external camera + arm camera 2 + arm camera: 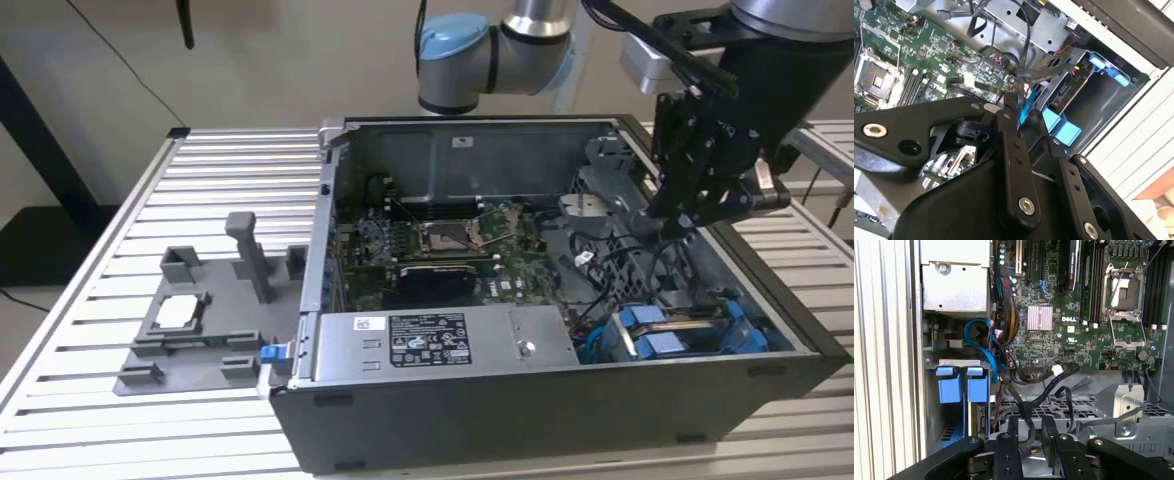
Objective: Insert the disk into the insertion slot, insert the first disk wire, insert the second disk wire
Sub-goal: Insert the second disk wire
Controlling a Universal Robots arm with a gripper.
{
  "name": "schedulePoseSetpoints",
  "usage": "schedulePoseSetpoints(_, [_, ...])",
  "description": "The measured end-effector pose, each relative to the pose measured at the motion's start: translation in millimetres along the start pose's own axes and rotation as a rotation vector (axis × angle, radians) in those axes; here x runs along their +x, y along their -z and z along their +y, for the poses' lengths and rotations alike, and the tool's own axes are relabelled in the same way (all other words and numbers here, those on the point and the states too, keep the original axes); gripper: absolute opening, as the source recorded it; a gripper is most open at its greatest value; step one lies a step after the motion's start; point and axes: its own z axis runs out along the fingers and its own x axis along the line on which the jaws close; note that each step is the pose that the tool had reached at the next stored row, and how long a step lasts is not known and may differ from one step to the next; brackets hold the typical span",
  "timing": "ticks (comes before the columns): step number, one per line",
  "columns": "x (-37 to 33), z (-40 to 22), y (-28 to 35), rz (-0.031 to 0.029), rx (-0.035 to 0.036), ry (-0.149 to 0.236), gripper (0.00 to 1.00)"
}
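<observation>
The silver-grey disk in its blue plastic carrier [678,332] sits seated in the dark grey metal insertion slot [930,410], lower right of the exterior view. The black gripper [1030,421] hangs near it. Its fingers [1006,450] are part open over a dark cable [1023,410], apparently to connect it to the disk.

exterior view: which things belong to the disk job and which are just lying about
Job: gripper, insertion slot, blue cable beside it.
Lying about: grey holder, silver chip on it, silver box with white sticker.
</observation>
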Motion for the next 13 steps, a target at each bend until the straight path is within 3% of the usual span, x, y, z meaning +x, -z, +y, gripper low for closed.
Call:
schedulePoseSetpoints(9, [-3.2,12.4,0.4,0.0036,0.0267,0.008,0.33])
schedulePoseSetpoints(11, [-3.2,14.8,0.5,0.01,0.0325,0.012,0.33])
schedulePoseSetpoints(13, [-3.5,16.7,-0.1,0.0223,0.0362,0.017,0.33])
